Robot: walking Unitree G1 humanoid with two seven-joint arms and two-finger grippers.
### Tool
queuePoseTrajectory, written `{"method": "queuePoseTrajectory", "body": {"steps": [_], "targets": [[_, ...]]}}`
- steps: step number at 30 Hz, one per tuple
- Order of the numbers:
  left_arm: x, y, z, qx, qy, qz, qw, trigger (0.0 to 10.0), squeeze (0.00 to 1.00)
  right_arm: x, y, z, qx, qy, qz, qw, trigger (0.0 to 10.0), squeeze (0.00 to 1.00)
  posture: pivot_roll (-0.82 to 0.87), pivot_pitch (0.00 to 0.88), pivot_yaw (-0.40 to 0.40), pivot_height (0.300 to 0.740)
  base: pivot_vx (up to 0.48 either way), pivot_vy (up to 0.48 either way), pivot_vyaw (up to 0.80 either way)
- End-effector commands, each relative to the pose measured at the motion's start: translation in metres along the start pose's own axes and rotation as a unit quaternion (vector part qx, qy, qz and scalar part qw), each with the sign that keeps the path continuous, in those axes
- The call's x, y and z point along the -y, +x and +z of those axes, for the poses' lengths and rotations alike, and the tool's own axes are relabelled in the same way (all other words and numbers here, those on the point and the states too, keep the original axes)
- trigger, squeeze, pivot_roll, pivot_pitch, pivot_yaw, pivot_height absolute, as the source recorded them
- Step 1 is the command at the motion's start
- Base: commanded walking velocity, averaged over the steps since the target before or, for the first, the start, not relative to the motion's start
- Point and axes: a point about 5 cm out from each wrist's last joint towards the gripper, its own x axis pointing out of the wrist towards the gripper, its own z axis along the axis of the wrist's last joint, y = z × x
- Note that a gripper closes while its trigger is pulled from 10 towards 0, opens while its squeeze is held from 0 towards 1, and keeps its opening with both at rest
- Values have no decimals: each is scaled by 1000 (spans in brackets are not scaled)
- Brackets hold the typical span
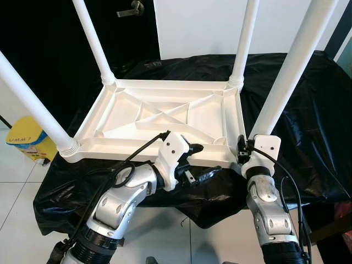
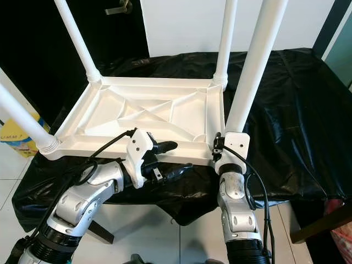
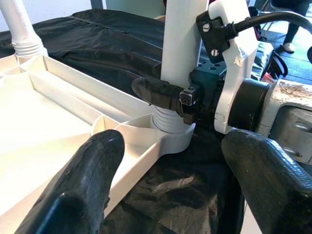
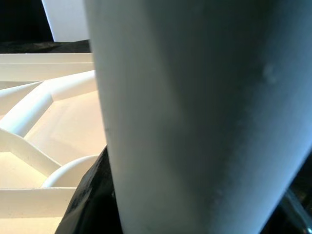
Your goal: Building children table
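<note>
A white plastic children's table lies upside down on a surface covered in black cloth, with its legs pointing up. My right gripper is shut around the base of the near right leg, just above its socket. In the left wrist view one of its black fingers wraps across that leg. The same leg stands close up in the right wrist view. My left gripper is open at the table's near rim, left of that corner, holding nothing.
The other legs stand at the near left, far left and far right corners. A yellow container sits on the white tiled floor to the left. A dark door with a lever handle is behind.
</note>
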Motion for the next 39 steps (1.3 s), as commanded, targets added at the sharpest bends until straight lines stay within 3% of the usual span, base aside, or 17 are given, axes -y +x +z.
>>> {"method": "queuePoseTrajectory", "body": {"steps": [1,7,8,9,10,24,25,29,39], "targets": [[-2,-2,-1,-3,3,22,1000,10000,0,4,-6,-18,-48,-10,-20,999,10000,0,-102,26,31,740,0,0,0],[-3,-3,1,-4,9,21,1000,10000,0,4,-7,-16,-42,-15,-22,999,10000,0,-79,21,33,740,0,0,0],[-4,-3,2,-4,10,23,1000,10000,0,4,-7,-15,-39,-17,-21,999,10000,596,-77,19,32,740,0,0,0],[-4,-3,2,-4,10,23,1000,10000,0,4,-7,-15,-39,-17,-21,999,10000,596,-77,19,32,740,0,0,0],[-4,-4,2,-4,11,24,1000,10000,0,3,-7,-14,-34,-18,-18,999,10000,1000,-77,19,32,740,0,0,0],[-3,-5,0,-9,14,23,1000,10000,0,4,-6,-4,9,-29,19,999,10000,1000,-59,6,23,740,0,0,0],[-2,-5,0,-9,15,24,1000,10000,0,5,-6,-2,14,-32,38,999,10000,0,-57,2,18,740,0,0,0],[0,-6,-3,-18,24,25,999,10000,0,8,-3,1,25,-31,92,995,10000,0,-48,0,8,740,0,0,0],[0,-6,-3,-19,27,28,999,10000,0,18,5,4,38,-38,140,989,10000,0,-50,0,4,740,0,0,0]]}}
